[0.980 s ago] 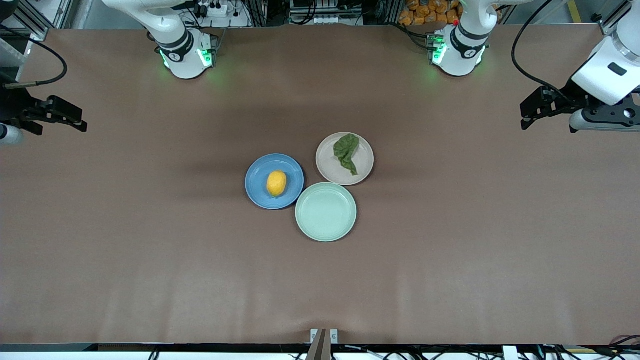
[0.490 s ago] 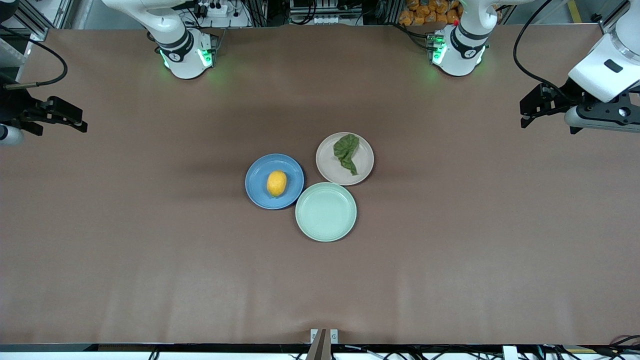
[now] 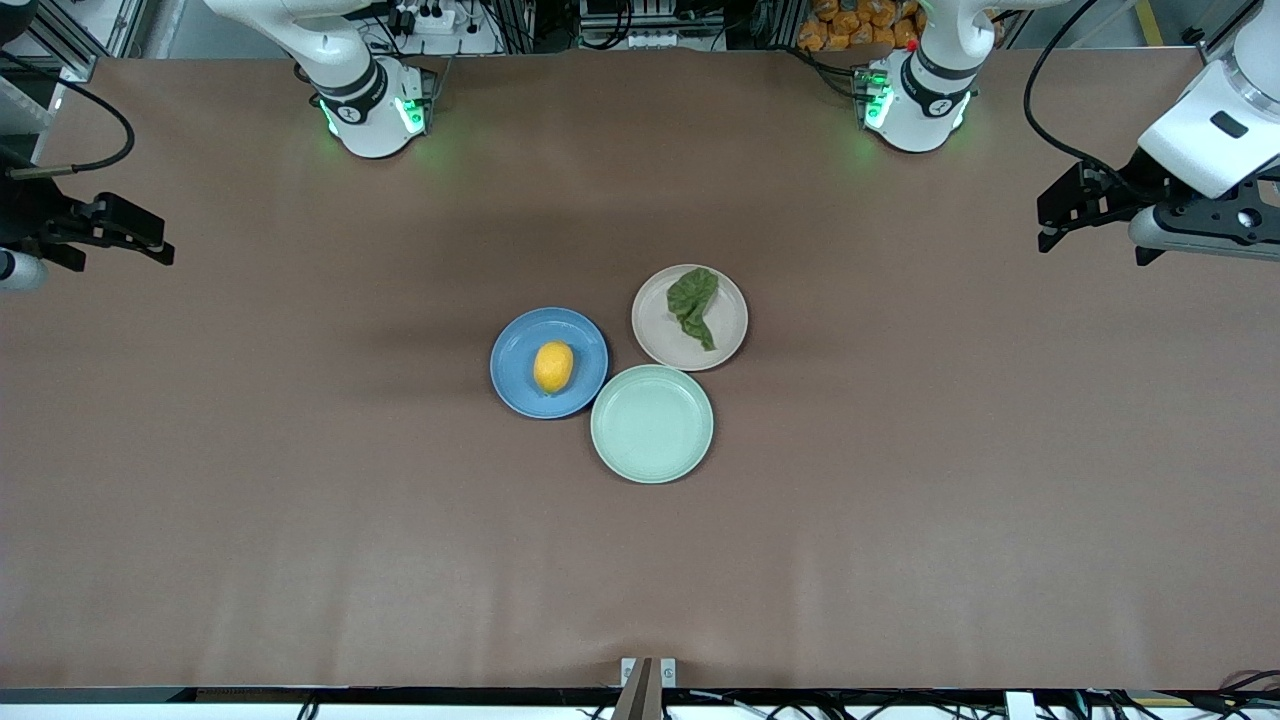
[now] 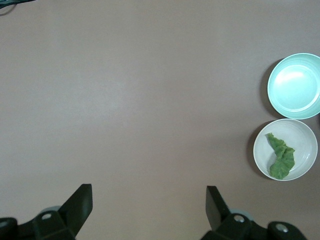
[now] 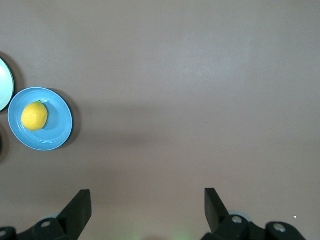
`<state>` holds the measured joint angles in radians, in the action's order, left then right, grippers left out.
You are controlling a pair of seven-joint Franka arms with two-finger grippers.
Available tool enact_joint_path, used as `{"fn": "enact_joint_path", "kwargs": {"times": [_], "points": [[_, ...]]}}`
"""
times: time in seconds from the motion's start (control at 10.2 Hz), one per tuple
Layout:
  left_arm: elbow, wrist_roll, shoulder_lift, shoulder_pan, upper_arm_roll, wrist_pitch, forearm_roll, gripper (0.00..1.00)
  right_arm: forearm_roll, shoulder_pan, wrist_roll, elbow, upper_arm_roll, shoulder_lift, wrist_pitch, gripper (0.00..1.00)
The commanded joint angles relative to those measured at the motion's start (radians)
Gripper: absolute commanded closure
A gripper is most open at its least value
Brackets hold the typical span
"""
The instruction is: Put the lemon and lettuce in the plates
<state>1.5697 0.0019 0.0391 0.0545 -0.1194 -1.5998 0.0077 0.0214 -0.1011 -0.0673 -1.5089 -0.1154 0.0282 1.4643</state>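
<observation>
Now the lemon (image 3: 553,367) lies in the blue plate (image 3: 515,345) and the lettuce (image 3: 694,305) lies in the beige-pink plate (image 3: 728,335), both near the middle of the front frame.

The two plates sit side by side, the blue one a little lower in the frame and toward my right arm's end of the table; below and between them the mint-green plate (image 3: 651,424) touches or nearly touches both and holds nothing. My left gripper (image 3: 1055,220) hangs over bare table (image 3: 300,500) at the right edge of the frame, its fingers (image 4: 80,202) spread wide with nothing between them. My right gripper (image 3: 150,245) waits over bare table at the left edge of the frame, its fingers (image 5: 80,207) likewise spread apart and holding nothing.
</observation>
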Motion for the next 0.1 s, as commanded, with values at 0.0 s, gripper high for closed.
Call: {"fn": "enact_joint_path", "kwargs": {"times": [0.0], "points": [[0.013,0.009,0.019,-0.005,-0.003,0.0,-0.02,0.0,-0.001,0.014,0.004,0.026,0.01,0.01,-0.015,0.0]]}}
